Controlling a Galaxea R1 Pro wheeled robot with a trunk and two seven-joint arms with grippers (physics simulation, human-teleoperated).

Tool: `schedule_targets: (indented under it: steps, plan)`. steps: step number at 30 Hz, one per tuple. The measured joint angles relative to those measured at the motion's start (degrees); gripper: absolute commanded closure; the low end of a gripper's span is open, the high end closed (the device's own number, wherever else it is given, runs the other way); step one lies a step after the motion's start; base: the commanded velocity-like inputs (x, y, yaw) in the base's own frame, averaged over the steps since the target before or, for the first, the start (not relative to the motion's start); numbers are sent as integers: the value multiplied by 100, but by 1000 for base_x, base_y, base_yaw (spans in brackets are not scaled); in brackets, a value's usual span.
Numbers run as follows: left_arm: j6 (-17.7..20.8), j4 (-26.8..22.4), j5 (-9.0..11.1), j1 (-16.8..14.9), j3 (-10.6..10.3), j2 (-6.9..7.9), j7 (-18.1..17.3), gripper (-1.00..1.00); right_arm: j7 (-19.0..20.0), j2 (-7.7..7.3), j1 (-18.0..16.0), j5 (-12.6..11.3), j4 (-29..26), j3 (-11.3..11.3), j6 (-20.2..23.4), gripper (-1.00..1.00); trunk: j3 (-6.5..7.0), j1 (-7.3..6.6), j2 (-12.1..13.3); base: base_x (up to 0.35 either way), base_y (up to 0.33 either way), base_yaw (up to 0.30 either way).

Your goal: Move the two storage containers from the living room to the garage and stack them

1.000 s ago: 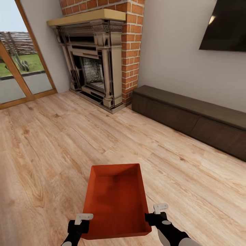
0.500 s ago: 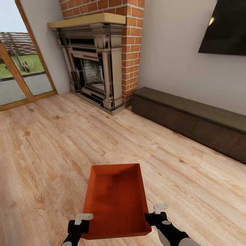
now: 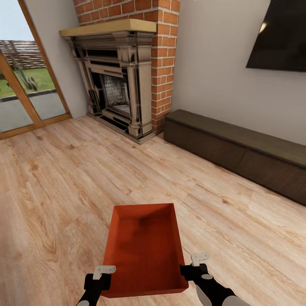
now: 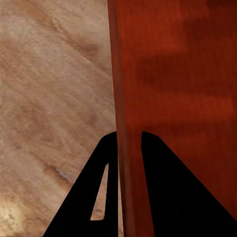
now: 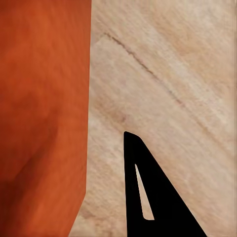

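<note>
One orange-red storage container (image 3: 144, 250) hangs low in front of me over the living room's light wood-plank floor (image 3: 63, 191). My left gripper (image 3: 105, 281) is shut on its left wall; in the left wrist view both black fingers (image 4: 163, 187) pinch that ribbed wall (image 4: 129, 98). At the tub's right rim my right gripper (image 3: 185, 272) holds on. The right wrist view shows the tub's outer wall (image 5: 39, 98) and one black finger (image 5: 148, 192) beside it, the other finger hidden. The garage is out of view.
A red-brick chimney with an ornate fireplace (image 3: 119, 80) stands ahead. A long low dark-brown cabinet (image 3: 238, 148) runs along the right wall under a black TV (image 3: 280, 34). Glass doors (image 3: 21, 85) are at the left. Open wood floor lies all around.
The whole picture has shifted slightly, so the camera has moved a little. The container and both grippers keep the same place in the head view.
</note>
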Motion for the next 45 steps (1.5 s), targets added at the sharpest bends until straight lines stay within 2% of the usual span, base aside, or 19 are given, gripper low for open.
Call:
schedule_targets:
  steps: [22,30,45]
  plan:
    - [0,-1,-1,0,0,0,-1,100,2,-1,0,-4,1,-1,0,100,395,-483,882,0,0,0]
    - [1,0,-1,0,-2,0,-2,100,8,-3,0,-3,1,3,1,100,415,-484,884,0,0,0]
    - [-5,0,1,0,-3,0,-2,100,8,-4,0,-2,0,2,1,100,547,-484,884,0,0,0]
